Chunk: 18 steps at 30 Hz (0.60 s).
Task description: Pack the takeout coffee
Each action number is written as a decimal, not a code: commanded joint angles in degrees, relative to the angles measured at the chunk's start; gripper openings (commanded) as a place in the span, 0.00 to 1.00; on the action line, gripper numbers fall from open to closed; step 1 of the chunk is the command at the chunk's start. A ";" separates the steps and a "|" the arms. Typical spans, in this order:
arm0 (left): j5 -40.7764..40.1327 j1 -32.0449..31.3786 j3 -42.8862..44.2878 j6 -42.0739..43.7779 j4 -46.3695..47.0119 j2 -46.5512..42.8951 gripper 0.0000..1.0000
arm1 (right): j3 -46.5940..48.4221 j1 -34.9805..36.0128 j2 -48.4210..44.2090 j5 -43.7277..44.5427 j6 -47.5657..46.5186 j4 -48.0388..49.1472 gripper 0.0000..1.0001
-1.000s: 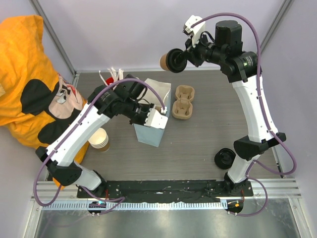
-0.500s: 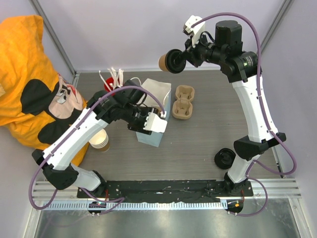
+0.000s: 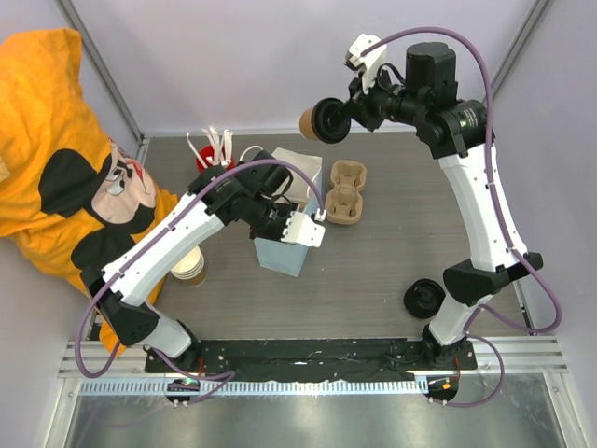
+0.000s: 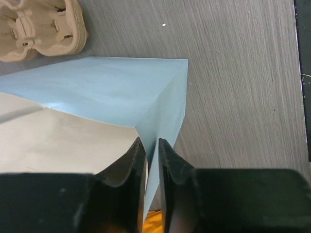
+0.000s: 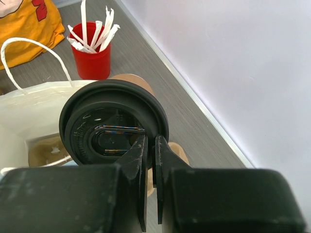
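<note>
The takeout coffee point(image 3: 320, 120), a tan cup with a black lid point(image 5: 114, 124), hangs high above the table's back, lid turned sideways. My right gripper point(image 3: 347, 110) is shut on the lid's rim point(image 5: 151, 145). The pale blue paper bag point(image 3: 289, 210) stands open on the table, below and to the left of the cup. My left gripper point(image 3: 312, 217) is closing on the bag's near corner edge point(image 4: 151, 150), one finger inside the bag and one outside. The bag's white inside point(image 5: 24, 121) shows under the cup in the right wrist view.
A cardboard cup carrier point(image 3: 343, 194) lies right of the bag. A red cup of white sticks point(image 3: 211, 149) stands behind the bag. A stack of lidless paper cups point(image 3: 188, 263) is at the left. Loose black lids point(image 3: 424, 299) lie at the right front. An orange cloth point(image 3: 56, 159) lies left.
My left gripper has moved down a little at the bag's edge. My right gripper with the coffee has barely moved.
</note>
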 commanded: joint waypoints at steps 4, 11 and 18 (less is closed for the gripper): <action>1.39 0.05 2.46 -0.17 -1.10 -0.48 0.08 | -0.68 -0.08 -2.89 -0.87 0.06 2.74 0.01; 2.18 -0.47 2.12 -0.79 -3.40 -3.11 0.03 | -0.15 -0.08 -2.63 -2.62 0.32 1.51 0.01; 2.01 -2.41 -0.08 -2.72 -3.31 -5.66 0.04 | 1.78 2.11 -1.49 -4.56 0.41 -2.53 0.01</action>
